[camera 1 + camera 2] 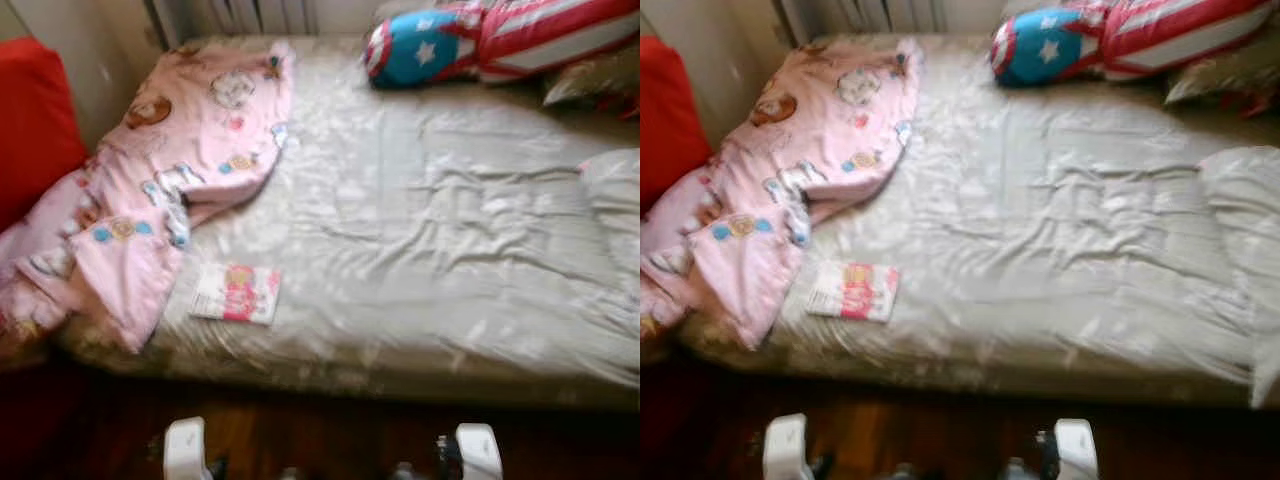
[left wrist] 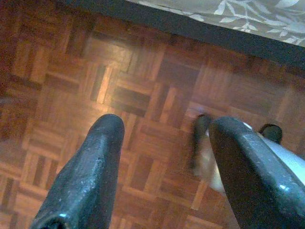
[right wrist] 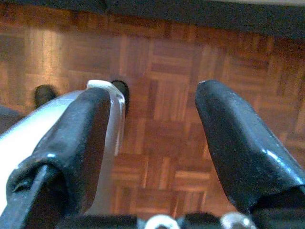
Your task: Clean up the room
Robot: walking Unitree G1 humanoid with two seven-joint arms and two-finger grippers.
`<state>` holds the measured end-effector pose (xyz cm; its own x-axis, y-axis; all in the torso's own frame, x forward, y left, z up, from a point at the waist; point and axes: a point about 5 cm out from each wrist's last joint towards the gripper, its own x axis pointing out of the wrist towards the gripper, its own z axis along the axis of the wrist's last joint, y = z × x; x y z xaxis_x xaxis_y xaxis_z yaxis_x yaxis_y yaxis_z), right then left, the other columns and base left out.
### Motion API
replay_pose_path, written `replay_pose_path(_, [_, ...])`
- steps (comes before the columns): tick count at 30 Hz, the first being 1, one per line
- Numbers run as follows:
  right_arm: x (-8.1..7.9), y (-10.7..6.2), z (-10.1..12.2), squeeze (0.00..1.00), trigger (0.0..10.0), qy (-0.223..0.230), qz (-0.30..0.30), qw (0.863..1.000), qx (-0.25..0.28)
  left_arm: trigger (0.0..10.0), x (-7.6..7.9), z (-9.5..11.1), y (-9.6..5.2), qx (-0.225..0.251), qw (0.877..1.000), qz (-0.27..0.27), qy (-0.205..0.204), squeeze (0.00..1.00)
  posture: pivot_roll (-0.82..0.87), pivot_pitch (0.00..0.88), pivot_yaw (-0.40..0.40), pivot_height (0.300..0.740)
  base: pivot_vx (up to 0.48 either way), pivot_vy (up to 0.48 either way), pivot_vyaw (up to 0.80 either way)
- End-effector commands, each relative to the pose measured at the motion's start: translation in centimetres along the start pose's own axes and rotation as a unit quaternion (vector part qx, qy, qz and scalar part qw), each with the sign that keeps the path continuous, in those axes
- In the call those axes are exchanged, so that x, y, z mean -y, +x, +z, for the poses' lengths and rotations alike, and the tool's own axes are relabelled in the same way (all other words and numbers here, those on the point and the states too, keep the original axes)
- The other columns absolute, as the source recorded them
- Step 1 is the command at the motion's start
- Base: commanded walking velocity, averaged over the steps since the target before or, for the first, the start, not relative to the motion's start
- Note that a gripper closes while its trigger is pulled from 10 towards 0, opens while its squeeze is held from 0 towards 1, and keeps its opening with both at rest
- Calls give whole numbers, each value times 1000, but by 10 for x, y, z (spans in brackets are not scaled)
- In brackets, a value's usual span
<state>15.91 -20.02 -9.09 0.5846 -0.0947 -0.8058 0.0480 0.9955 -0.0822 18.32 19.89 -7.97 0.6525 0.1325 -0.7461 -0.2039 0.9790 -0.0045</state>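
Booklet (image 1: pixel 236 293) on bed (image 1: pixel 420 250) — beside blanket (image 1: pixel 170 170)

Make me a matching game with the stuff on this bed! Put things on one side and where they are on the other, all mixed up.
Things:
1. pink blanket
2. booklet
3. star cushion
4. red cushion

Places:
A. lying flat near the front edge of the bed
B. at the far end of the bed, beside a red and white striped cushion
C. off the bed's left side, against the wall
D. crumpled along the bed's left side, spilling over the edge

Pairs: 1-D, 2-A, 3-B, 4-C
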Motion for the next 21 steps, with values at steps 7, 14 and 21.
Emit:
replay_pose_path(7, [-4, -1, -7, 0, 10000, 0, 5, 1000, -11, 10000, -8, -4, -1, -10, 1000, 11, 7, 0, -92, 205, 29, 740, 0, 419, 0])
replay_pose_path(14, [-4, 0, -4, 0, 10000, -1, 4, 1000, -12, 10000, -7, -3, -1, -9, 1000, 10, 8, 0, -95, 204, 31, 740, 0, 414, 0])
replay_pose_path(21, [-3, -1, -5, 0, 10000, -1, 4, 1000, -16, 10000, -6, -2, -1, -7, 1000, 10, 8, 0, -94, 205, 32, 740, 0, 383, 0])
